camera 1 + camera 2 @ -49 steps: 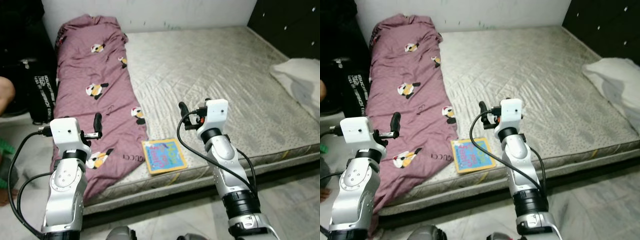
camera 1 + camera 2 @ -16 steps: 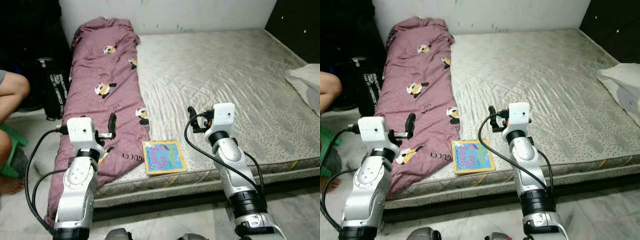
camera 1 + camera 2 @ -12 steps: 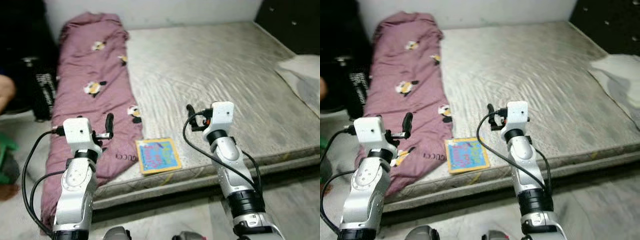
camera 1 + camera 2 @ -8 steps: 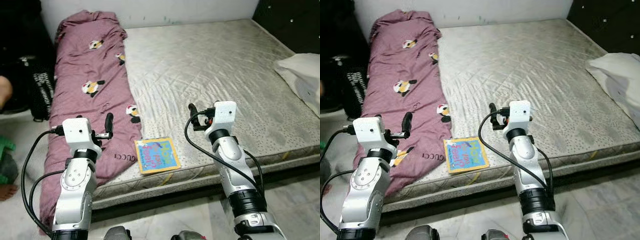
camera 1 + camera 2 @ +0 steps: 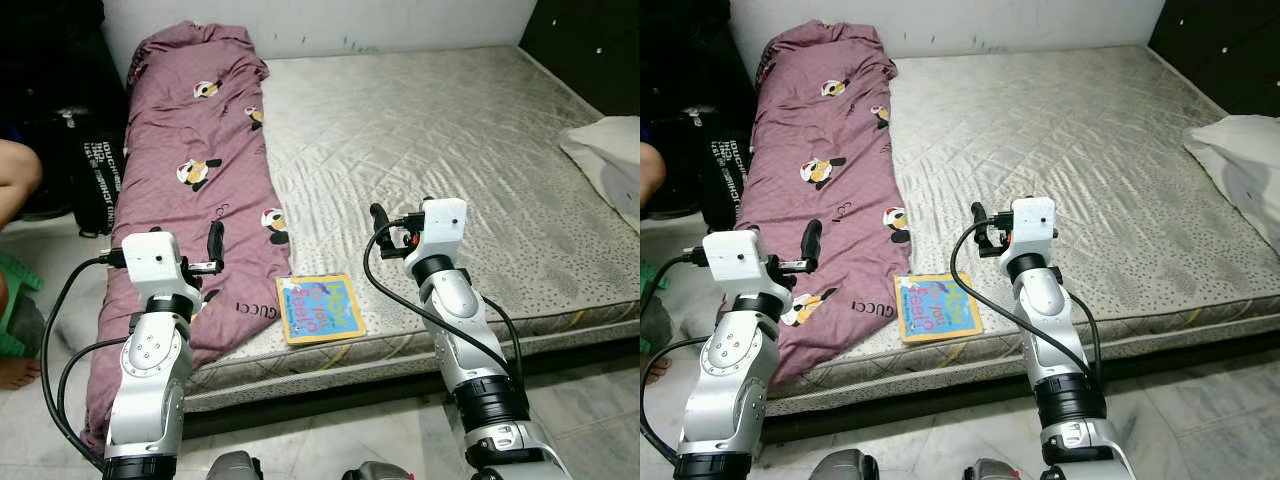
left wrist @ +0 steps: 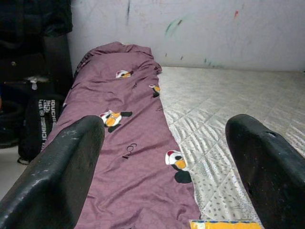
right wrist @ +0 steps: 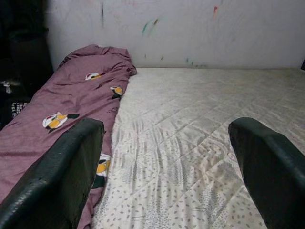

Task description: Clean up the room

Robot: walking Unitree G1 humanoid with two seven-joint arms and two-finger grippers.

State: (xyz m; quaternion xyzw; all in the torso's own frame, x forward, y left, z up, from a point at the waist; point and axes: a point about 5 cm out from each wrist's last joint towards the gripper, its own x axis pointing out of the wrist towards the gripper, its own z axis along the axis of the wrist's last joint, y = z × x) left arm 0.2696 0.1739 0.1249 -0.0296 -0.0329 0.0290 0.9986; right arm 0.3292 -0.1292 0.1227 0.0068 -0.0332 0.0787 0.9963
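Scene: the robot is standing at the foot edge of a bare mattress (image 5: 450, 130), both arms raised over it.
Book: a thin, bright picture book (image 5: 320, 309) is lying flat at the mattress's near edge, just beside the blanket's hem.
Blanket: a long mauve blanket (image 5: 200, 170) with penguin prints is running along the mattress's left side, its near end spilling over the edge toward the floor.
Pillow: a white pillow (image 5: 608, 160) is sitting at the mattress's right side.
Left claw (image 6: 167, 167): spread wide and holding nothing, hovering over the blanket's near end.
Right claw (image 7: 167, 167): also spread wide and empty, hovering over the mattress right of the book.
Handling, book: probably light and stiff with a slick cover; lying flat, it is giving the fingers little to get under, so the edge at the mattress rim looks like the best place to pinch.
Handling, blanket: soft and limp, likely bulky; it should bunch easily, so gripping a fold near the hem seems best.
Bystander: a person's knee (image 5: 18, 178) is showing left of the mattress, next to a black bag (image 5: 97, 180).
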